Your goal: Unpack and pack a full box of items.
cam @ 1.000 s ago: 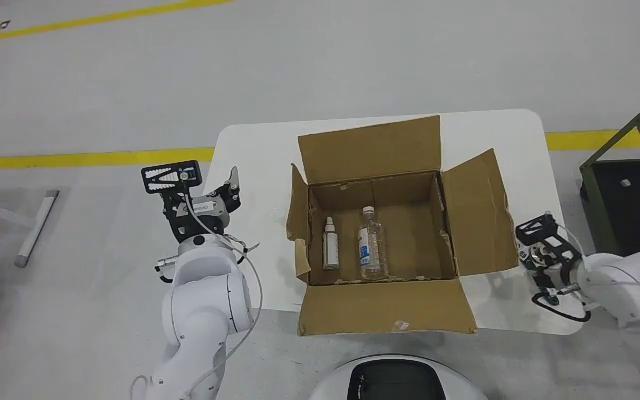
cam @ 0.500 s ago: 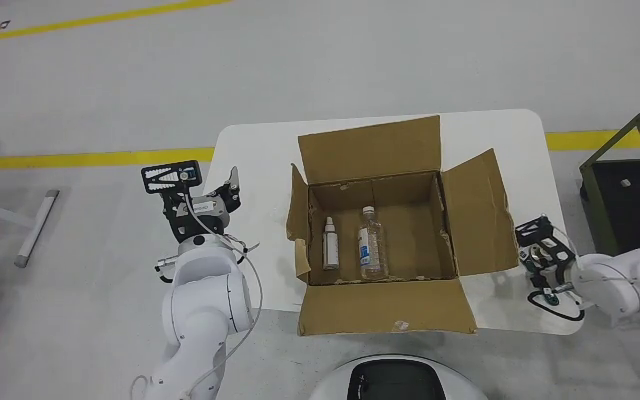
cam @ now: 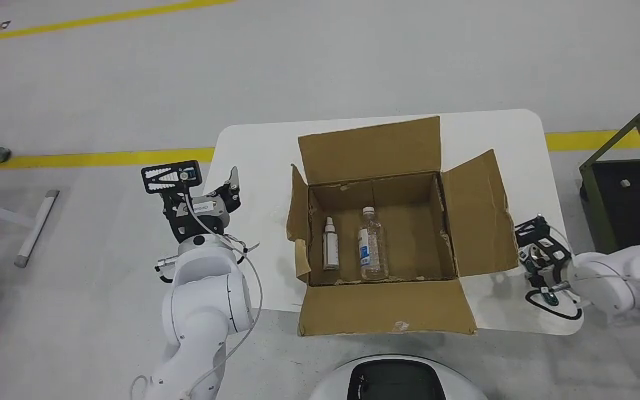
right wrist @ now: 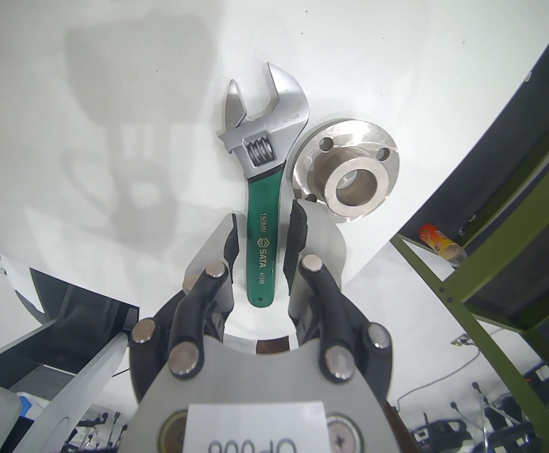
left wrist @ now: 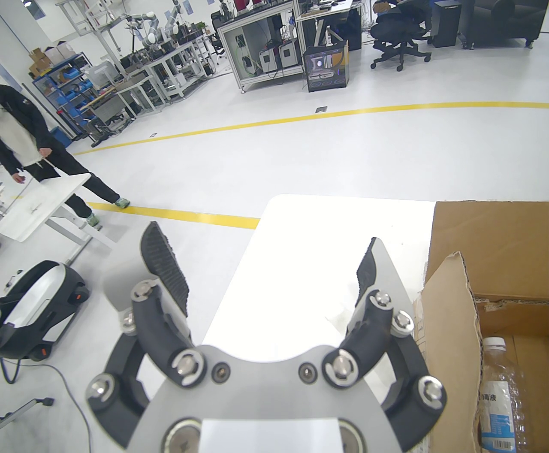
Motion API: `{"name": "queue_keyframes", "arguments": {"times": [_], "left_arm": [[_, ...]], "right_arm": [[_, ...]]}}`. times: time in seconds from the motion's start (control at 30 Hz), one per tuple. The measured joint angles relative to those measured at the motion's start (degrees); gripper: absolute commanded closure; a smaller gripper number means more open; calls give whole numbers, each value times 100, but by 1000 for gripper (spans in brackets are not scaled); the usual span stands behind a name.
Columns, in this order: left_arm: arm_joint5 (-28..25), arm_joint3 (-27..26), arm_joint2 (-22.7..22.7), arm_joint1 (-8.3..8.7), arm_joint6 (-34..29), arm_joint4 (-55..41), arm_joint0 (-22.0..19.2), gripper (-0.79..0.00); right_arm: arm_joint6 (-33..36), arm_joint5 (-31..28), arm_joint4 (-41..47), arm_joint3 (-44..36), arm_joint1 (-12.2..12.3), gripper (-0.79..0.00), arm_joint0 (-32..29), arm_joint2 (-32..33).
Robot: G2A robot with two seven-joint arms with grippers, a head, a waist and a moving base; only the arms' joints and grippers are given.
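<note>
One white table (cam: 260, 160) — box (cam: 370, 150) — grey floor (cam: 350, 50)

Robotics lab, which you can confirm in the left wrist view: workbenches (left wrist: 171, 58) carrying small robot arms (left wrist: 151, 30); metal-framed equipment rack (left wrist: 266, 47); lit computer tower (left wrist: 326, 69); shelving with blue parts bins (left wrist: 64, 81); office chairs (left wrist: 399, 32); pale sealed floor marked with yellow lines (left wrist: 343, 113); white wheeled robot base (left wrist: 38, 309) parked on that floor
</note>
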Motion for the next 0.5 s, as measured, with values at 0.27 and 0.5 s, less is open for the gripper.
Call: {"name": "queue_keyframes", "arguments": {"times": [0.27, 0.5], "left_arm": [[0, 0, 0, 0, 0, 0, 0, -785], [0, 0, 0, 0, 0, 0, 0, -785]], "right_arm": [[22, 62, -141, -35, 14, 0, 9, -43], [-44, 125, -71, -43, 16, 0, 24, -33]]}}
